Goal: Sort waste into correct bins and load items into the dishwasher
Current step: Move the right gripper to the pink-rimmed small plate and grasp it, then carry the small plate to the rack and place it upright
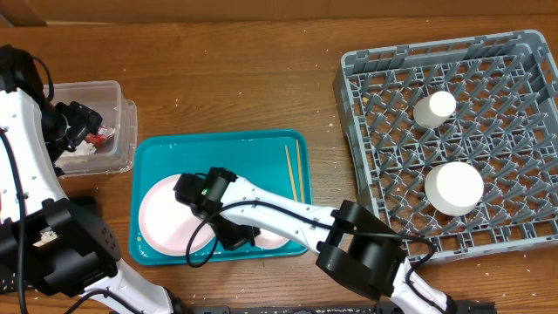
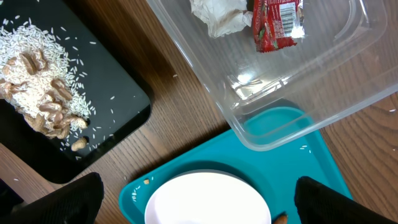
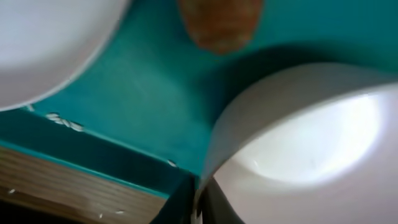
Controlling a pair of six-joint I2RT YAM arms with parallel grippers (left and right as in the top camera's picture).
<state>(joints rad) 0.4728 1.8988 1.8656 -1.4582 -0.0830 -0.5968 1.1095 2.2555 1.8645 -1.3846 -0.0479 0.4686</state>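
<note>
- Right claw (image 3: 198, 202) is clamped tight on the rim of a white bowl (image 3: 311, 137) that sits on the teal tray (image 1: 218, 144).
- Left claw (image 2: 199, 214) gapes wide and grips nothing, up near the clear tub.
- The napkin (image 2: 217, 15) and red wrapper (image 2: 277, 22) lie in the clear tub (image 2: 323, 81).
- Rice scraps (image 2: 31, 68) are heaped on the black tray (image 2: 118, 106), which rests on the counter (image 1: 261, 78).
- The carrot (image 3: 221, 22) lies on the teal tray near the bowl, and the chopsticks (image 1: 294, 170) lie on it too.
- A cup (image 1: 434, 109) and a second bowl (image 1: 453, 187) sit in the dish rack (image 1: 366, 78).
</note>
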